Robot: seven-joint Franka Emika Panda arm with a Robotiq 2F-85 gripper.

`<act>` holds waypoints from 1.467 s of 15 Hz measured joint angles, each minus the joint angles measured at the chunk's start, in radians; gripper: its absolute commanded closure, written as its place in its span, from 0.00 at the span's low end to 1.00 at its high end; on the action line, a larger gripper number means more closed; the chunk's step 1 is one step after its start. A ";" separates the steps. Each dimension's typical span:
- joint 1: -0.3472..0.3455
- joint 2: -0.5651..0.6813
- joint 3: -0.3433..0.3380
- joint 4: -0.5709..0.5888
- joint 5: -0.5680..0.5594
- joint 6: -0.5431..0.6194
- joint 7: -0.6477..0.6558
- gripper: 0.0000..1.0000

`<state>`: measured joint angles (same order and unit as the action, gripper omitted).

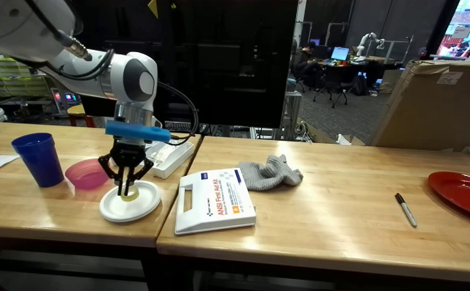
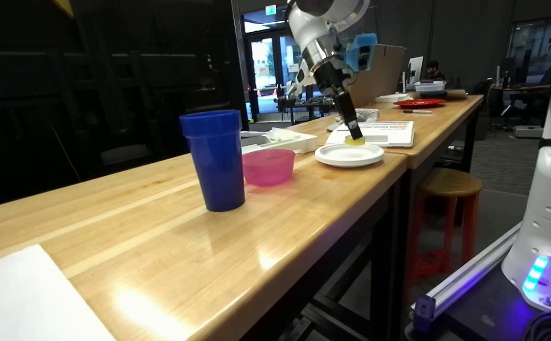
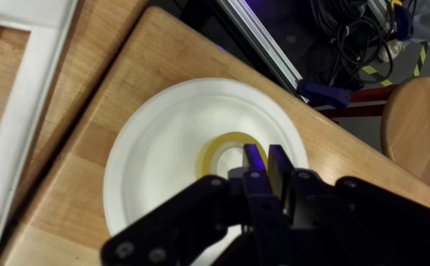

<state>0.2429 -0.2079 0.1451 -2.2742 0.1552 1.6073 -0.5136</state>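
Over the white plate (image 3: 163, 155), the pincer (image 3: 263, 147) grips a likely light, stiff yellow tape roll (image 3: 233, 137) aptly by its wall.

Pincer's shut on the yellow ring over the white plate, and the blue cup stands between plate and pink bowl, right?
The blue cup isn't in the middle: both exterior views show the pink bowl between it and the white plate. The rest holds: the pincer is shut on the yellow ring over that plate.
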 measured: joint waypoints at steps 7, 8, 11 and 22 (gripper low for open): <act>-0.003 -0.092 -0.038 0.000 0.074 0.005 -0.083 0.97; -0.005 -0.106 -0.048 -0.003 0.081 0.008 -0.101 0.97; -0.012 -0.144 -0.084 -0.019 0.100 0.023 -0.151 0.97; -0.074 -0.253 -0.158 -0.090 0.127 0.103 -0.220 0.97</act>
<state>0.1693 -0.4612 -0.0134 -2.3639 0.2817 1.7104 -0.7336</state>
